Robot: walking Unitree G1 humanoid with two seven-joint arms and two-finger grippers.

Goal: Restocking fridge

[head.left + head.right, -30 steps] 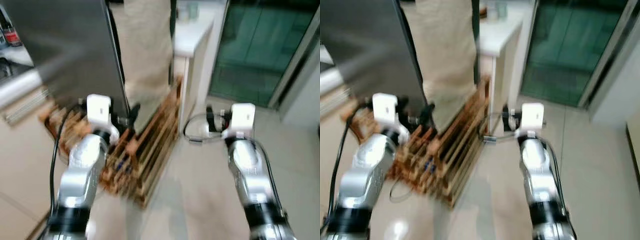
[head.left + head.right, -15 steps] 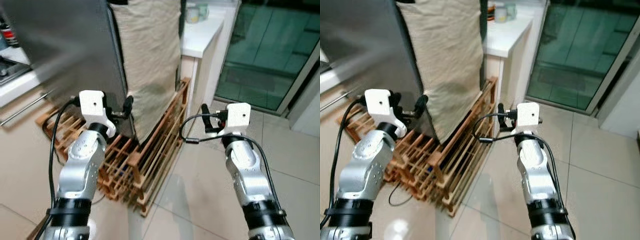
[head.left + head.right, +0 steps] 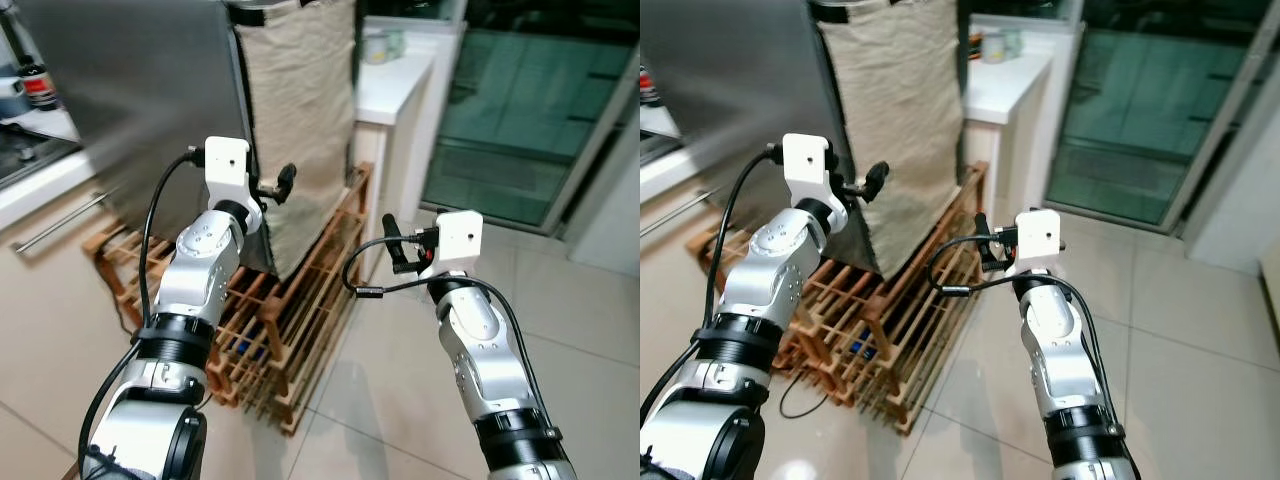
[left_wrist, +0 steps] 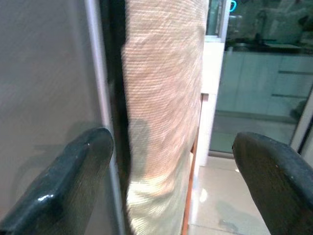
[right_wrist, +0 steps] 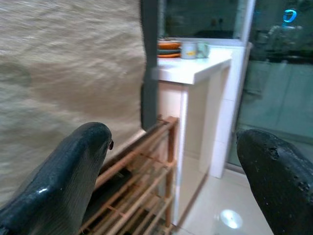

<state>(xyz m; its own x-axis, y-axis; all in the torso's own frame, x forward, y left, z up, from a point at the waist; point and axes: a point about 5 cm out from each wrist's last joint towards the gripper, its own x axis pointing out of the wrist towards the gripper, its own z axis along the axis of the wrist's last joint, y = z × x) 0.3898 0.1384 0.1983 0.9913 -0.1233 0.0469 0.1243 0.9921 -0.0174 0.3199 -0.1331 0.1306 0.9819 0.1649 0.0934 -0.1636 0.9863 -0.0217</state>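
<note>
The top of the fridge (image 3: 140, 90) is cut off, so I see just its grey steel side at my far left, its edge running close by my left gripper (image 4: 168, 161). A beige cloth (image 3: 300, 110) hangs over whatever stands just right of it, hiding that thing. My head view shows the wooden rack (image 3: 290, 330) on the floor beneath; my right wrist view shows the white counter (image 5: 195, 66) beyond it, carrying cups too small to make out. My left fingers (image 4: 63, 181) are spread wide, grasping nothing, raised near the cloth. My right gripper (image 5: 171, 166) is likewise released and bare, its fingers (image 5: 68, 171) apart over the open floor just right of the rack.
</note>
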